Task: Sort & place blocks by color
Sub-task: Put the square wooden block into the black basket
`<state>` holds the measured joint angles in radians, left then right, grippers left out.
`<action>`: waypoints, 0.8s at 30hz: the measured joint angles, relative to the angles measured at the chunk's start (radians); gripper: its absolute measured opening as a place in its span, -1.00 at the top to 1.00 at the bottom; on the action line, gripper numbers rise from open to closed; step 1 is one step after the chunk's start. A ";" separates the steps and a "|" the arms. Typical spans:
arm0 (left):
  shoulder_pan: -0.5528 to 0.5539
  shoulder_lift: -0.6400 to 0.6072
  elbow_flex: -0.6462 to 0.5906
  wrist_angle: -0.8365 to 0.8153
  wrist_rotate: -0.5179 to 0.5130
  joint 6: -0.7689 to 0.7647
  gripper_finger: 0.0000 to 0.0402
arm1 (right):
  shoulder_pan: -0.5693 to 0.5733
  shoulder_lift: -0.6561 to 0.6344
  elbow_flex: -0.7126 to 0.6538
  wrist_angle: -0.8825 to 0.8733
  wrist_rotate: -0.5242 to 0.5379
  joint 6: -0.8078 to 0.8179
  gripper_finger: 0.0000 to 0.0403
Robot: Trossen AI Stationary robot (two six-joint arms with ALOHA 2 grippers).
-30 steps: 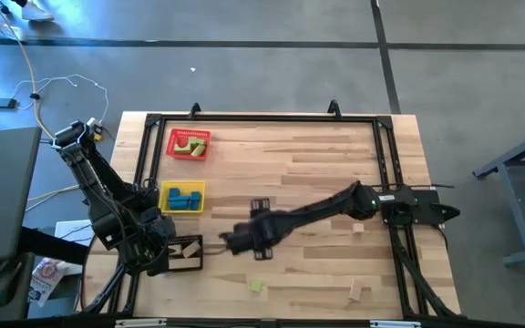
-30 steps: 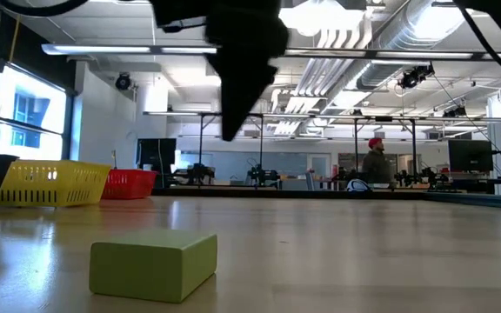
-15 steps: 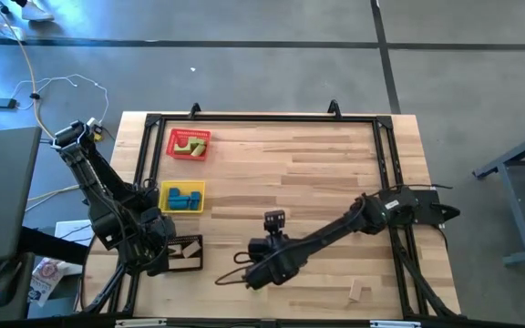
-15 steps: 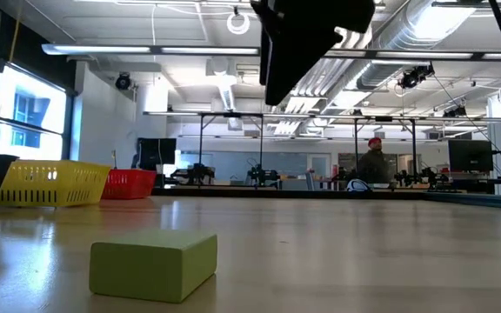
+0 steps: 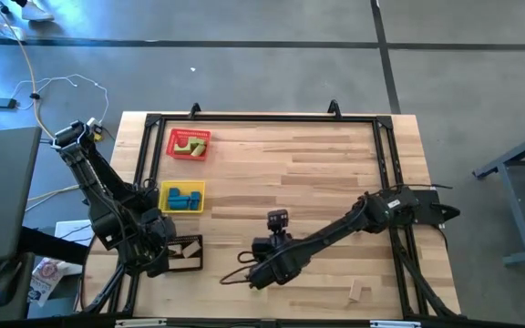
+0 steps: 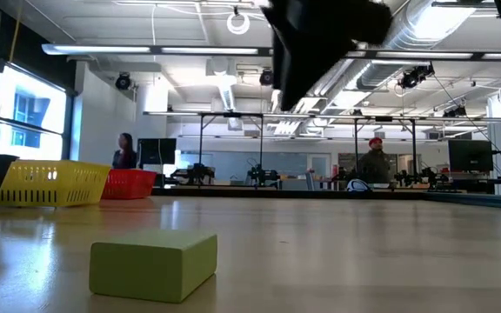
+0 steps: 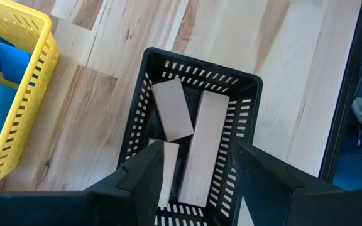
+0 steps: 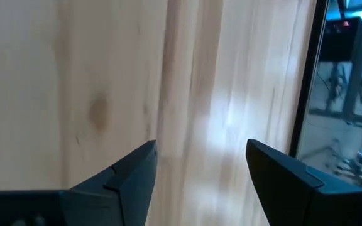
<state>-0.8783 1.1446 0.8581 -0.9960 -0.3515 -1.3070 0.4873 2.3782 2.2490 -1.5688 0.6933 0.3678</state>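
A light green block lies flat on the table near its front edge. In the high view my right gripper hides it. That gripper hangs open above the table, with only bare wood between its fingers. One tan block lies at the near right. My left gripper waits open over the black tray, which holds three tan blocks. The red tray holds green blocks. The yellow tray holds blue blocks.
The three trays stand in a row along the table's left side. A black frame runs round the table top. In the low view people stand in the room far behind the table. Bare wood fills the middle and far right.
My right gripper has swung from beside the black tray toward the table's near edge and a little right, turning as it went, and now hangs over the spot where the green block lay. It has stayed open. The green block has not moved.
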 joint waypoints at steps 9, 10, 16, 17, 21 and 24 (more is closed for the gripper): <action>0.000 0.000 0.000 0.000 -0.011 0.001 0.13 | 0.000 -0.295 -0.508 -0.003 -0.061 0.333 -0.15; 0.000 0.000 0.000 0.000 -0.016 0.001 0.13 | 0.000 -0.335 -0.557 -0.002 -0.075 0.381 -0.15; 0.000 0.000 0.000 0.000 -0.034 0.001 0.13 | -0.005 -0.567 -0.820 0.000 -0.169 0.735 -0.15; 0.000 0.000 0.000 0.000 -0.034 0.001 0.13 | -0.005 -0.605 -0.861 0.002 -0.188 0.797 -0.15; 0.000 0.000 0.000 0.000 -0.035 0.001 0.13 | -0.005 -0.750 -1.021 0.053 -0.279 1.008 -0.15; 0.000 0.000 0.000 0.000 -0.041 0.001 0.13 | -0.005 -0.857 -1.141 0.127 -0.348 1.120 -0.15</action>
<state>-0.8783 1.1446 0.8581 -0.9958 -0.3921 -1.3064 0.4824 1.5216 1.1080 -1.4419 0.3453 1.4883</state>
